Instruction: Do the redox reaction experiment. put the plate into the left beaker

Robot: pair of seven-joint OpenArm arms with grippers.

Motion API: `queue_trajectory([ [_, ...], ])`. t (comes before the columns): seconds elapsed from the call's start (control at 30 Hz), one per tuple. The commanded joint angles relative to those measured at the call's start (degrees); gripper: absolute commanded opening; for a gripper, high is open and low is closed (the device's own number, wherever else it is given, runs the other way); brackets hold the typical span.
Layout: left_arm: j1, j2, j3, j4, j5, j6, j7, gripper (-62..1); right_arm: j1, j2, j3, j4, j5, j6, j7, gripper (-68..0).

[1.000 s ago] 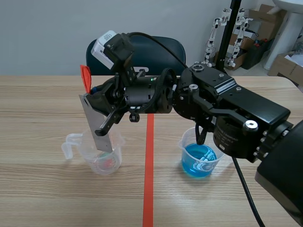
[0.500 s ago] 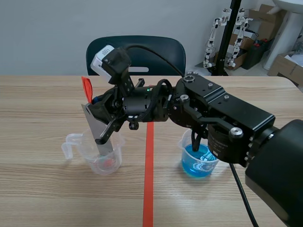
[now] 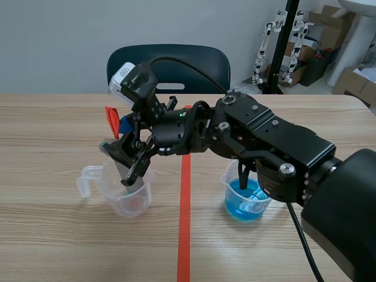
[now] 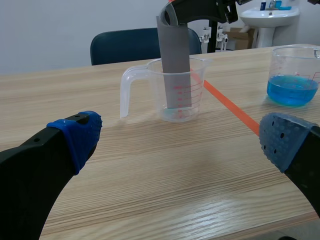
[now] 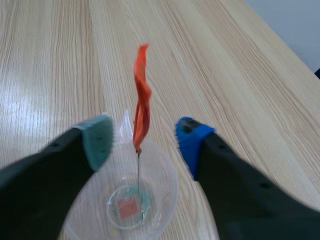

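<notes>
Left of centre, one plate (image 4: 176, 60) upright in clear beaker (image 3: 126, 203), second beaker (image 3: 247, 201) holding blue liquid, right gripper (image 5: 142, 135) parted astride plate, left gripper (image 4: 180, 140) wide.

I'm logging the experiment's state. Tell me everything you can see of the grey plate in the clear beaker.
The plate is a thin, flat, matt grey strip, metal by its look, with an orange-red tag at its top. It stands slightly tilted, its lower part inside the clear beaker, the rest above the rim. The right gripper is open around its top, pads clear of it.
</notes>
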Motion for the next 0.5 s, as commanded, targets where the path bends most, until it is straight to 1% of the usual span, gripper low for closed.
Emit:
queue_trajectory([
  [0.0,0.6,-0.5,-0.3,0.3,0.1,-0.1,-1.2,1.4,1.3,-0.4,0.5,0.7,0.0,0.0,1.2,-18.9],
  [0.03,0.6,-0.5,-0.3,0.3,0.1,-0.1,-1.2,1.4,1.3,-0.4,0.5,0.7,-0.1,-0.2,1.2,-11.5],
  [0.07,0.6,-0.5,-0.3,0.3,0.1,-0.1,-1.2,1.4,1.3,-0.5,0.5,0.7,-0.4,-0.7,1.1,-7.5],
  [0.1,0.6,-0.5,-0.3,0.3,0.1,-0.1,-1.2,1.4,1.3,-0.7,0.5,0.7,-1.4,-0.8,1.2,-6.6],
  [0.2,0.6,-0.5,-0.3,0.3,0.1,-0.1,-1.2,1.4,1.3,-1.2,0.5,0.7,-4.0,-1.1,1.2,-6.7],
  [0.47,0.6,-0.5,-0.3,0.3,0.1,-0.1,-1.2,1.4,1.3,-1.2,0.5,0.7,-4.1,-1.1,1.2,-6.7],
])
